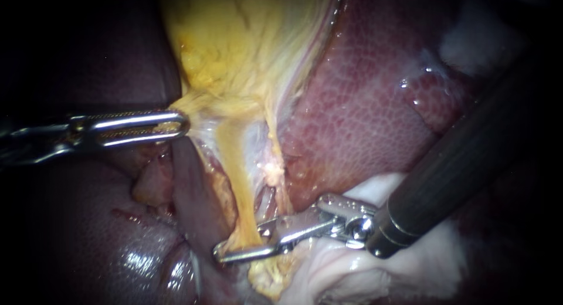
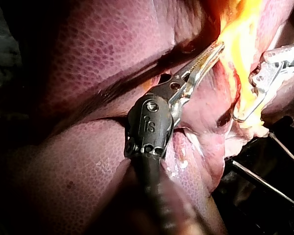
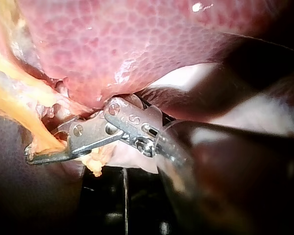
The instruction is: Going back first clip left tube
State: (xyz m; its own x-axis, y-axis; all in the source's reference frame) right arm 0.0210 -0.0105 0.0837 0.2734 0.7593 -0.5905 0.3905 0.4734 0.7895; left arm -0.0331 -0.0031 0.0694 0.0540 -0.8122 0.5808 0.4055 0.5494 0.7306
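Observation:
The yellow gallbladder (image 1: 246,41) narrows into a yellow tube (image 1: 237,182) that runs down beside the liver (image 1: 363,105). My left instrument (image 1: 179,124) comes in level from the left, its slotted jaws shut on the yellow tissue at the gallbladder's neck. The left wrist view shows those jaws (image 2: 216,48) lying together with their tips in that tissue. My right instrument (image 1: 237,241) reaches in from the right. Its jaws are shut across the tube's lower end, as the right wrist view (image 3: 41,147) also shows. I see no clip on the tube.
Pale white tissue (image 1: 352,270) lies under the right instrument's wrist and dark shaft (image 1: 469,158). A second, paler strand (image 1: 272,164) runs just right of the yellow tube. Dark glossy liver (image 1: 117,246) fills the lower left. Thin metal rods (image 2: 264,181) show below the tissue.

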